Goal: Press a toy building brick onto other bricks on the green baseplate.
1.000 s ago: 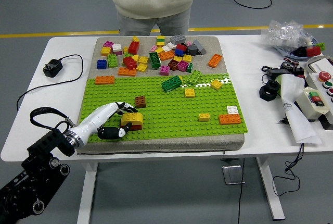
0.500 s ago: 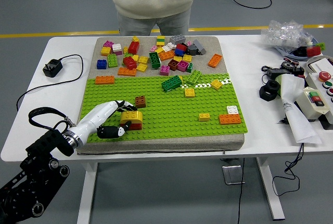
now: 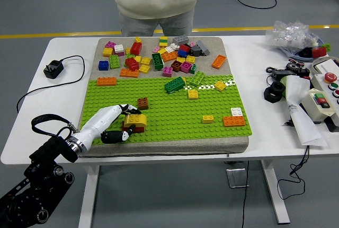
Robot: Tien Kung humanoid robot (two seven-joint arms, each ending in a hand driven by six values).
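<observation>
Only the head view to go on, so here's what you've got. Compared with a second ago, your left hand [image 3: 114, 123] has hardly moved, and the forearm has shifted only slightly. The yellow brick [image 3: 134, 120] sits on a dark red brick [image 3: 139, 128] in much the same spot on the green baseplate [image 3: 175, 116], near its front-left corner. My read: the press is either done or very nearly done, since the stack isn't shifting any more, but I can't tell from up here whether the studs are fully seated.

Pose-wise, the white hand lies low over the plate, coming in from the lower left, wrist near the plate's near edge. The fingers are curled around the left side and top of the yellow brick, fingertips touching it, and the dark thumb [image 3: 113, 136] rests against the lower brick, pointing right. So it's a loose wrap on the brick, not a spread hand.

A separate small brown brick [image 3: 142, 103] stands just beyond the stack, apart from it. Your right arm isn't visible. A person [image 3: 156, 0] stands at the far side, hands not showing.
</observation>
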